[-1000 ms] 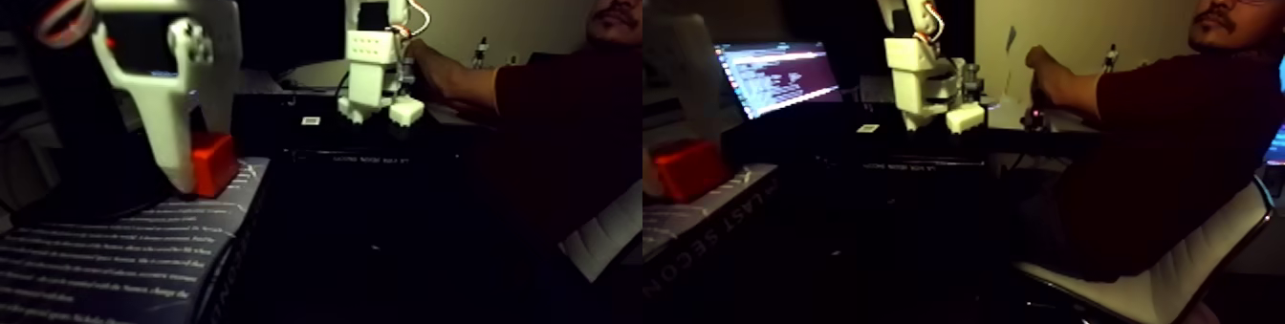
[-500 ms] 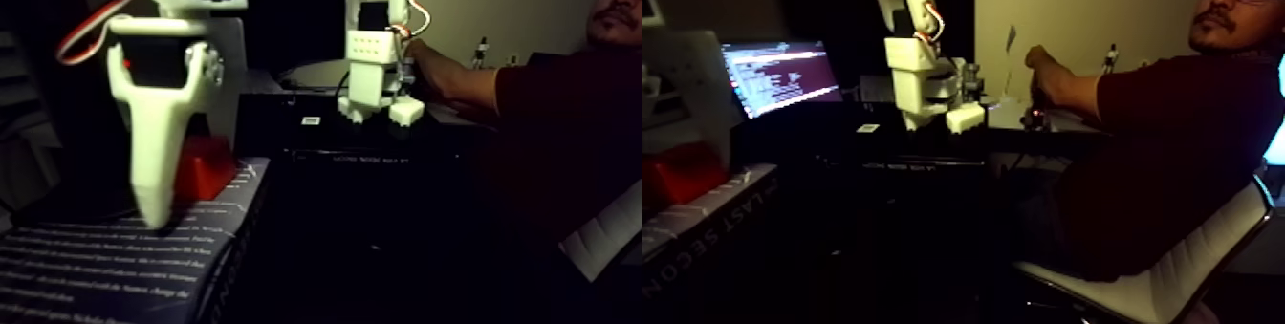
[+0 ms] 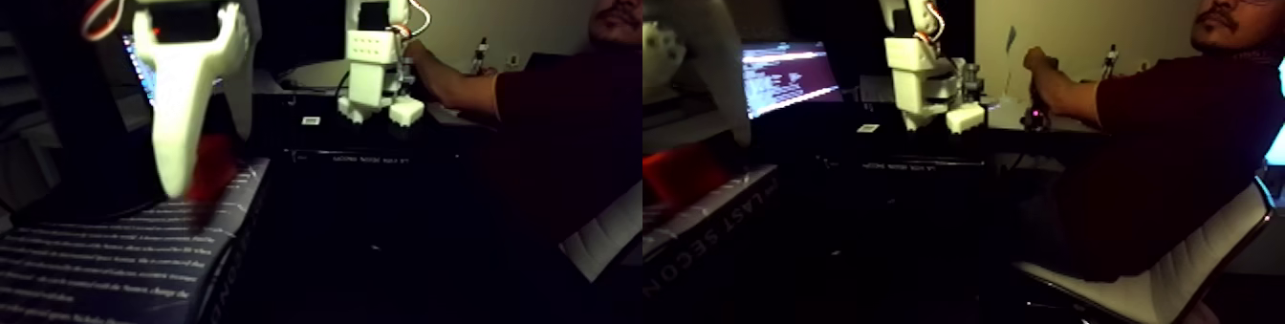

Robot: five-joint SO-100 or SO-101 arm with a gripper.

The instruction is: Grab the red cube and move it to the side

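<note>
In the left half of the fixed view, the white end effector [image 3: 182,180] hangs over the blurred red cube [image 3: 212,170] on a printed book [image 3: 115,261]; I cannot tell whether it pinches it. In the right half, the cube looks light and rigid; opposite flat faces suit the hold.

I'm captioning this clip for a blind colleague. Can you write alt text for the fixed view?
A dim side-by-side double picture: at left a white pincer hangs over a blurred red cube on a dark printed book; whether it grips the cube cannot be told. Behind, a second white robot arm stands on a desk beside a lit laptop screen, and a seated person's hand reaches toward it.
</note>
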